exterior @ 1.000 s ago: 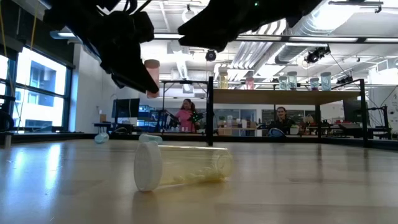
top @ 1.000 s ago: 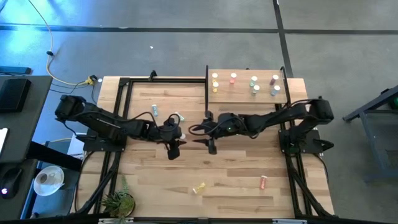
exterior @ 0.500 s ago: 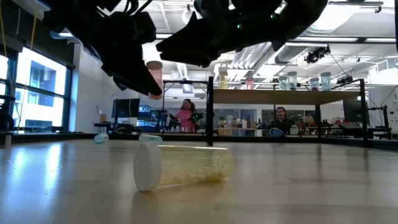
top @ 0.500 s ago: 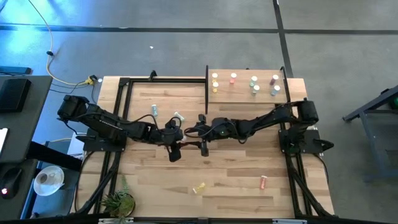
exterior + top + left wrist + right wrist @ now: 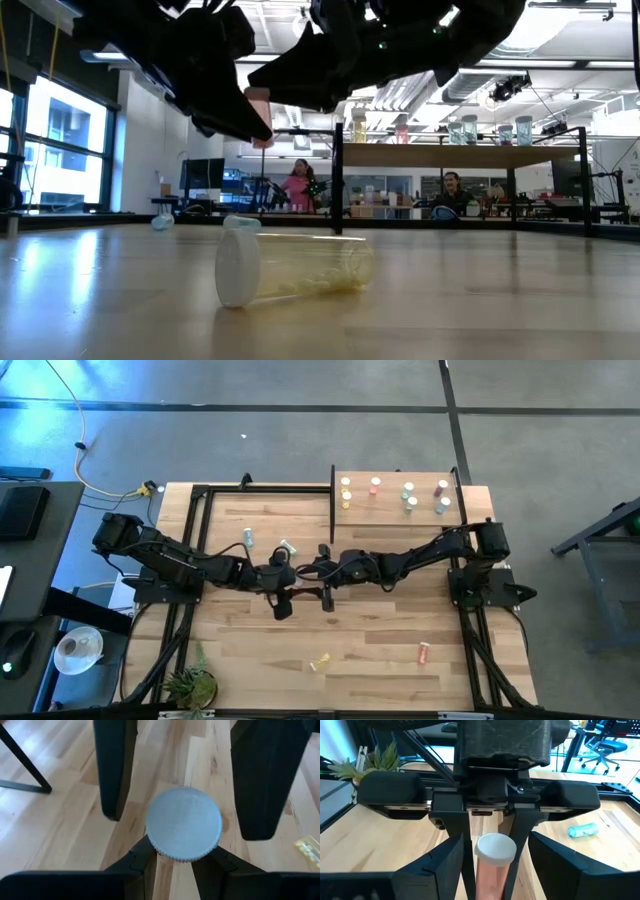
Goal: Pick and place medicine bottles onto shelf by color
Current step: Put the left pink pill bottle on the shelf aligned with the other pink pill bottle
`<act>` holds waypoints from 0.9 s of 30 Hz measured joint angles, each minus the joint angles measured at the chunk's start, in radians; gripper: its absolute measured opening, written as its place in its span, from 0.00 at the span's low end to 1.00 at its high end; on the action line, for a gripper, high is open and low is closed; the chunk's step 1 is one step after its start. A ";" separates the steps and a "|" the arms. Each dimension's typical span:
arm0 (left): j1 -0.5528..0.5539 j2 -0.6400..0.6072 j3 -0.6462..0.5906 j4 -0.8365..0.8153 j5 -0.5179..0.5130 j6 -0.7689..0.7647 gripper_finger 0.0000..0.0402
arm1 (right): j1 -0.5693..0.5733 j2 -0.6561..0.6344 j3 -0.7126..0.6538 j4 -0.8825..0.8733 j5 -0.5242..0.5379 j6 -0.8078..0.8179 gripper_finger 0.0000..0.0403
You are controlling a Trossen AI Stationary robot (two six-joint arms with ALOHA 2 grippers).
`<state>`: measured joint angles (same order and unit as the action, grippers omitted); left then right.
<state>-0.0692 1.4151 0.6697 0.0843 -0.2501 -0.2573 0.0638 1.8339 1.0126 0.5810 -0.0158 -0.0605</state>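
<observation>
High view: left claw (image 5: pixel 281 596) and right claw (image 5: pixel 327 582) meeting near the counter (image 5: pixel 380 650) centre; shelf (image 5: pixel 395 510) at 1 o'clock carrying upright bottles; yellow bottle (image 5: pixel 320 662) lying toward 6 o'clock.

Low view: left claw (image 5: pixel 250 120) pinched on a pink bottle (image 5: pixel 259 104), held above the counter.

Left wrist view: white cap (image 5: pixel 183 824) clamped between own fingers, right claw's fingers (image 5: pixel 116 765) standing wide either side of it.

Right wrist view: pink bottle (image 5: pixel 492 865) upright between the wide-spread right fingers (image 5: pixel 440 865), gripped from above by the left claw.
</observation>
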 joint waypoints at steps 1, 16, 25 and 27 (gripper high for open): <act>0.000 0.000 0.000 0.004 0.000 0.006 0.23 | 0.000 0.000 0.000 0.002 0.000 0.000 0.53; 0.002 0.000 0.000 0.026 -0.063 0.074 0.23 | -0.018 0.000 0.001 -0.013 0.000 0.057 0.52; 0.011 0.000 0.000 0.026 -0.076 0.078 0.23 | -0.018 0.000 0.001 -0.016 0.001 0.057 0.33; 0.011 0.000 0.000 0.026 -0.078 0.078 0.23 | -0.018 0.000 0.001 -0.016 0.000 0.060 0.31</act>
<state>-0.0582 1.4147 0.6697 0.1101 -0.3277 -0.1792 0.0453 1.8339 1.0134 0.5652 -0.0162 -0.0006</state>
